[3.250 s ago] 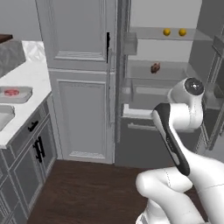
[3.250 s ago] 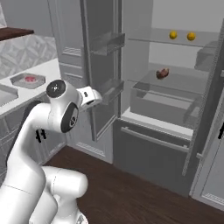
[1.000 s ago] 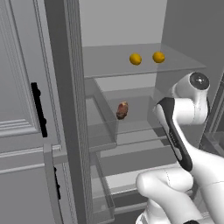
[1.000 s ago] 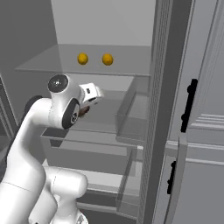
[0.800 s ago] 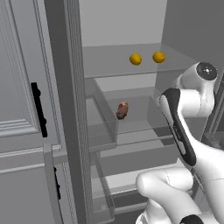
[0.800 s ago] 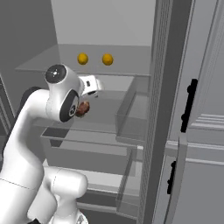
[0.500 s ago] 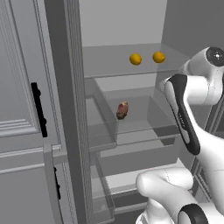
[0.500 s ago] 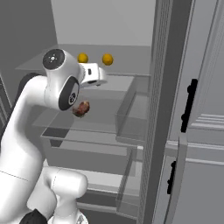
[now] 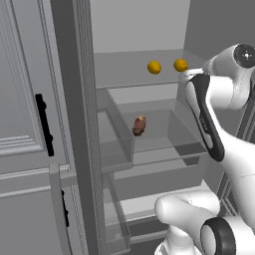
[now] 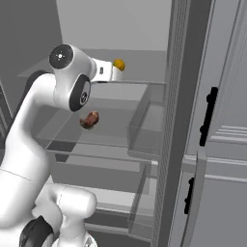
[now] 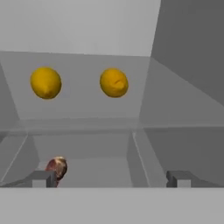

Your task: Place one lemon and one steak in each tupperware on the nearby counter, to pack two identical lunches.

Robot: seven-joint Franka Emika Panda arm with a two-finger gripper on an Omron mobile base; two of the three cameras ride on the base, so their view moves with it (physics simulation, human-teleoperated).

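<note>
Right now the end effector (image 11: 111, 178) is spread wide and grasps nothing; in the hand view its two dark fingertips (image 11: 43, 178) rise well apart at the bottom, with open air between them. It is raised at the mouth of the open fridge, level with the upper shelf (image 9: 134, 79), as the right base view shows where the wrist points inward at shelf height.

Nearest to it, lower down and toward its left fingertip, a steak (image 11: 57, 168) lies on the lower shelf (image 9: 164, 142), a reddish-brown lump just beyond that tip in the hand view; the left base view puts the same piece (image 9: 139, 125) well below the hand.

Farther in, above and ahead of the end effector, two lemons sit side by side but apart on the upper shelf. One lemon (image 11: 114, 82) lies almost straight ahead, between the fingertips' lines. The other lemon (image 11: 46, 82) rests off to the left of it, about as deep in.
</note>
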